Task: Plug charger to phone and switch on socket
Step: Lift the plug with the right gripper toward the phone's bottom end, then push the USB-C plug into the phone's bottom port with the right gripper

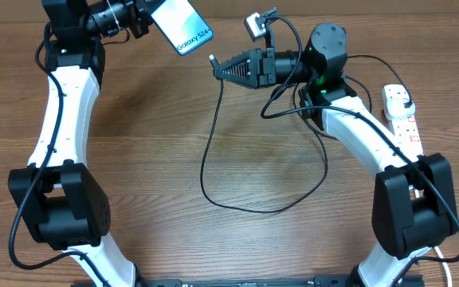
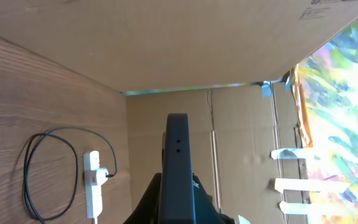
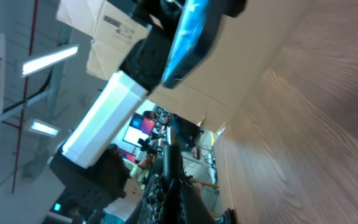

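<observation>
My left gripper (image 1: 150, 19) is shut on the phone (image 1: 183, 24) and holds it raised at the table's far edge, its light blue screen with "Galaxy" text facing up. In the left wrist view the phone (image 2: 178, 155) shows edge-on between the fingers (image 2: 178, 202). My right gripper (image 1: 218, 67) is shut on the charger's connector tip (image 1: 212, 60), just right of and below the phone. The black cable (image 1: 205, 171) loops over the table to the white socket strip (image 1: 405, 123). In the right wrist view the connector (image 3: 171, 158) points toward the phone (image 3: 191, 31).
The socket strip lies at the right edge of the table, with a plug (image 1: 399, 100) seated in its far end; it also shows in the left wrist view (image 2: 93, 186). A cardboard wall (image 2: 229, 137) stands behind the table. The cable loop (image 1: 245, 209) lies mid-table.
</observation>
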